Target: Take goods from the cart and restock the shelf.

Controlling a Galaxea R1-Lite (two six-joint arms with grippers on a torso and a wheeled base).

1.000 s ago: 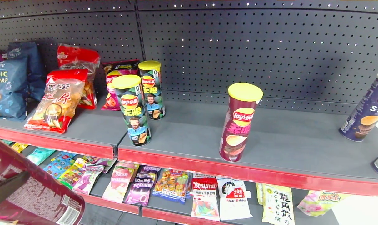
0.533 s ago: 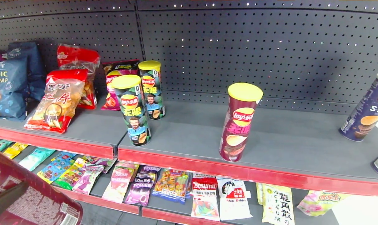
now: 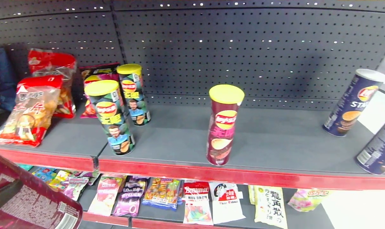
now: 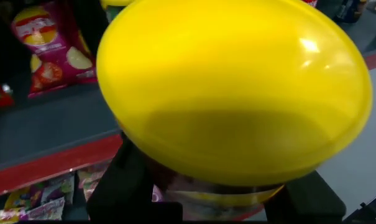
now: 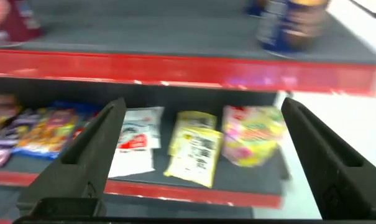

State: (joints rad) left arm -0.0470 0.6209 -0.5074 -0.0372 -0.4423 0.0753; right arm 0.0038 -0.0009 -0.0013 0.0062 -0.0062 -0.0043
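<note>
- Dark pegboard (image 3: 243,47) backs a grey shelf (image 3: 275,149) with a red front edge. A lower shelf (image 3: 310,219) beneath it carries a row of flat snack packets (image 3: 162,194).
- At the near left, the held can (image 3: 30,203) is maroon and tilted, lower than the shelf's red edge and in front of it. Its yellow lid (image 4: 237,81) faces the left wrist camera.
- The left gripper (image 4: 219,193) is clamped on the held can, with dark fingers (image 4: 122,186) pressing either side of the body just under the lid.
- The right gripper (image 5: 203,106) hangs in front of the red edge toward the right. Its fingers (image 5: 94,155) are spread wide with nothing between them, and the snack packets lie beyond.
- A standing maroon can (image 3: 222,127) is upright near the shelf's front edge, about the middle.
- Left of it stand two green cans with yellow lids, the front green can (image 3: 111,117) near the edge and the rear green can (image 3: 133,90) just behind it.
- Two blue cans sit at the right end, the far blue can (image 3: 353,101) farther back and the near blue can (image 3: 377,146) closer to the edge.
- Red snack bags (image 3: 30,111) lie at the shelf's left end.
</note>
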